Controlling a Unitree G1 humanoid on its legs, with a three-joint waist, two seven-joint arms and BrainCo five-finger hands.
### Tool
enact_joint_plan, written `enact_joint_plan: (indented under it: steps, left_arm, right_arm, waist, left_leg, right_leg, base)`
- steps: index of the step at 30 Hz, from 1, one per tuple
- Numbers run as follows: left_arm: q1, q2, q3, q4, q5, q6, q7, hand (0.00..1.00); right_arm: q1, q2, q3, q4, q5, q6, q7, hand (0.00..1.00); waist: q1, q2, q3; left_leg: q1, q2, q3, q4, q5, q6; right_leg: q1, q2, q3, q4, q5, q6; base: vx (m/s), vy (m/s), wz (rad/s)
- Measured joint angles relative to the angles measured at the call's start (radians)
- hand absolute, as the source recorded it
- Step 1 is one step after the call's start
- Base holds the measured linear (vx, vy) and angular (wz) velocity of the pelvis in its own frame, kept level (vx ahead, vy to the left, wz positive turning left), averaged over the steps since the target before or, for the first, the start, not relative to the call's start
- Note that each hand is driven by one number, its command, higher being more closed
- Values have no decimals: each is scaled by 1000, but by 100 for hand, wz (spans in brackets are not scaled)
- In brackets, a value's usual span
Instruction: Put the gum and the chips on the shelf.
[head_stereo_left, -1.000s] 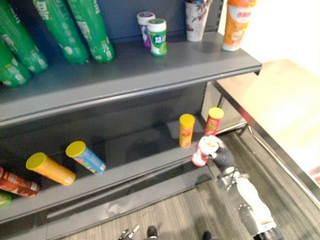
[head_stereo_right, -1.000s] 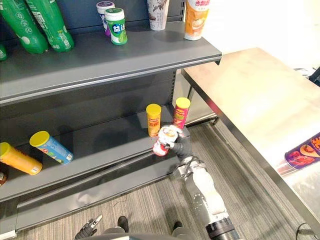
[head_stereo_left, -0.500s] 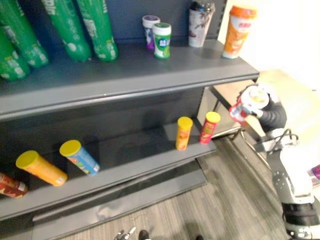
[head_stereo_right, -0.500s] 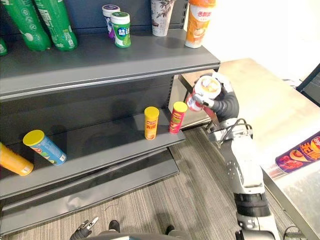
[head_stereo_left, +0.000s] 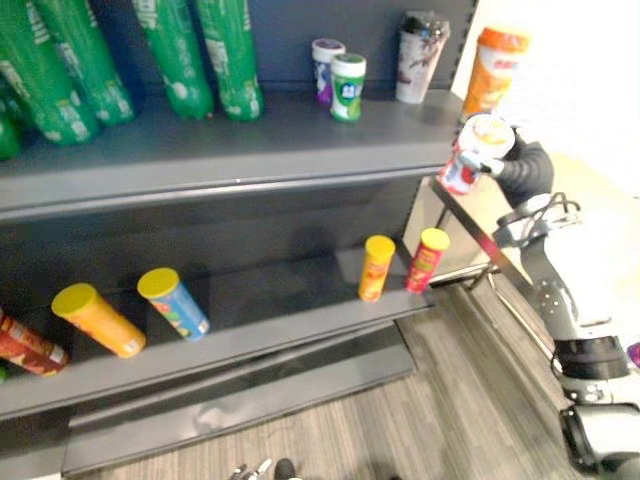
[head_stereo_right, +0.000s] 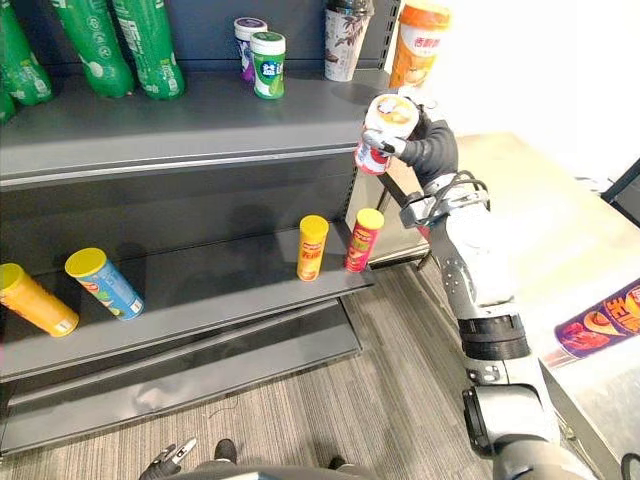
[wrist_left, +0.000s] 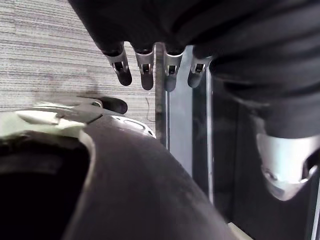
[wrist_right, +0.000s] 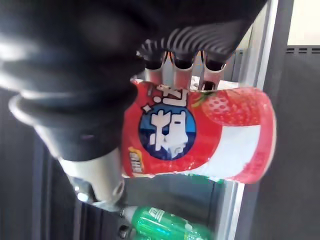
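Gripped red gum canister (head_stereo_right: 383, 130), tilted, in curled right hand (head_stereo_right: 424, 142) beside upper shelf (head_stereo_right: 180, 125) corner. Risked clipping shelf edge, knocking orange cup (head_stereo_right: 418, 45). Noted left hand (wrist_left: 145, 67) slack, empty.

No wording can be read for certain. The red-and-white canister (wrist_right: 200, 132), by the right end of the upper shelf (head_stereo_left: 300, 150), bears a blue badge with white characters beside a strawberry picture. The far-left green bottles (head_stereo_left: 225, 55) carry illegible white lettering.

left hand (wrist_left: 145, 70), fingers straight, over floor (wrist_left: 45, 50)
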Motion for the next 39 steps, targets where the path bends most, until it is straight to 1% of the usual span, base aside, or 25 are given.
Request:
enact_joint_plan:
  steps: [4,7,11,16,22,26,27,31,34,37,39]
  left_arm:
    - [0,0,0,0,3,1,0,0]
    - [1,1,0,-11,36,19,-2,0]
    - [2,1,-2,-16,41,20,-4,0]
    - [2,1,-11,-16,41,20,-4,0]
    - [1,1,-11,-17,41,20,-2,0]
    - [0,1,-11,-19,41,20,-1,0]
    - [0,1,-11,-19,41,20,-1,0]
    - [0,1,-11,-19,41,21,0,0]
    - [2,1,-11,-29,41,24,0,0]
    - [2,0,-11,-36,42,40,0,0]
    - [2,0,-11,-36,42,40,0,0]
  right_arm:
    - [-40,0,11,27,0,-13,18,100]
    - [-61,0,17,46,-9,-26,44,100]
    - [-62,0,30,68,-9,-26,63,100]
    - [-63,0,58,104,-10,-26,64,100]
    - [-98,1,64,156,-11,-28,64,100]
    - [-117,2,68,176,-12,-30,59,100]
    - [-119,2,68,177,-12,-31,56,100]
    - [-161,2,71,245,-11,-38,43,100]
    - [-178,2,82,253,-9,-38,33,100]
    - [-193,2,95,262,-8,-38,30,100]
    - [-204,2,94,280,-7,-38,19,100]
  waist:
    - [8,0,0]
    - [18,-3,-2]
    - [20,-5,-3]
    - [20,-5,-3]
    - [21,-5,-4]
    - [34,-5,-4]
    - [41,-4,-4]
    - [43,-4,-4]
    - [52,-4,-3]
    - [52,-4,-3]
    - [53,-4,-3]
  left_leg:
    - [-4,1,-6,0,4,0]
    - [-11,0,-8,0,7,1]
    - [-13,-1,-8,0,9,2]
    - [-15,0,-19,0,12,1]
    - [-15,0,-32,0,12,0]
    - [-16,-1,-35,0,12,0]
    - [-16,-2,-37,0,12,0]
    - [-17,-5,-58,0,14,0]
    - [-20,-5,-61,0,14,0]
    - [-21,-7,-61,0,14,1]
    - [-20,-7,-61,0,15,1]
  right_leg:
    - [3,0,-17,-3,0,0]
    - [2,0,-19,-5,0,0]
    - [1,-1,-19,-5,1,1]
    - [2,0,-26,-5,1,1]
    - [16,1,-42,-17,1,2]
    - [18,1,-45,-18,1,2]
    - [19,0,-47,-18,1,2]
    - [36,-1,-70,-24,1,2]
    - [36,0,-74,-25,1,2]
    - [36,-2,-74,-25,1,2]
    - [37,-2,-74,-25,1,2]
  base:
    - [-14,-2,12]
    - [0,0,1]
    - [0,0,0]
    - [3,-2,2]
    - [5,-2,8]
    - [5,-1,1]
    - [23,-4,6]
    - [14,-6,14]
    - [3,-2,6]
    - [0,0,0]
    - [0,0,0]
